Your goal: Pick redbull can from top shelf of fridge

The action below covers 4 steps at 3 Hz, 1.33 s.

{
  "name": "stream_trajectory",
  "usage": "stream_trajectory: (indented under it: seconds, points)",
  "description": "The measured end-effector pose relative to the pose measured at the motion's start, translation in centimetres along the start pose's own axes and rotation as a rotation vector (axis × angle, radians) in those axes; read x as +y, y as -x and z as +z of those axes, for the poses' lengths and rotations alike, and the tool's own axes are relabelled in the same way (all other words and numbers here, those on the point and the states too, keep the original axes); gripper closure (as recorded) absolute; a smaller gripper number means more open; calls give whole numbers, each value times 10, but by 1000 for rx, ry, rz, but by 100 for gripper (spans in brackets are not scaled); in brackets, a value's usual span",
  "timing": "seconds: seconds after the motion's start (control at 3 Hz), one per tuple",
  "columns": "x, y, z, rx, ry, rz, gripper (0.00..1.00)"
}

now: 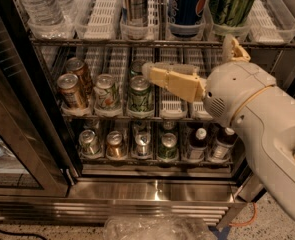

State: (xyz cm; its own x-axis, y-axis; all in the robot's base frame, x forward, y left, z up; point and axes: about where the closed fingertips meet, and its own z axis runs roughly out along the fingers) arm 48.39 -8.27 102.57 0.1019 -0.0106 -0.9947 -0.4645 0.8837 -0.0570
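The redbull can [136, 1], slim and silver, stands in a white lane tray on the top shelf [152, 42] of the fridge [152, 189]; its top is cut off by the frame. My gripper [159, 76] points left in front of the middle shelf, below the top shelf and below-right of the can. It holds nothing that I can see. The white arm [257, 114] comes in from the right.
A dark blue Pepsi can [187, 4] and a green can [230, 4] stand right of the redbull can, water bottles [39, 4] at left. Several cans [139, 96] fill the middle rack, cans and bottles [142, 144] the lower one. The open glass door [17, 134] stands at left. Crumpled plastic [154, 229] lies on the floor.
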Motion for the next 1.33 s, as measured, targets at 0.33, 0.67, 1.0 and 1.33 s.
stream_trajectory:
  seconds: [0.33,0.67,1.0,1.33]
  points:
    - [26,1,13,-3,36,-58,0]
    - [26,1,13,-3,36,-59,0]
    - [38,9,24,1,33,-124,0]
    - [52,21,39,-11,46,-148,0]
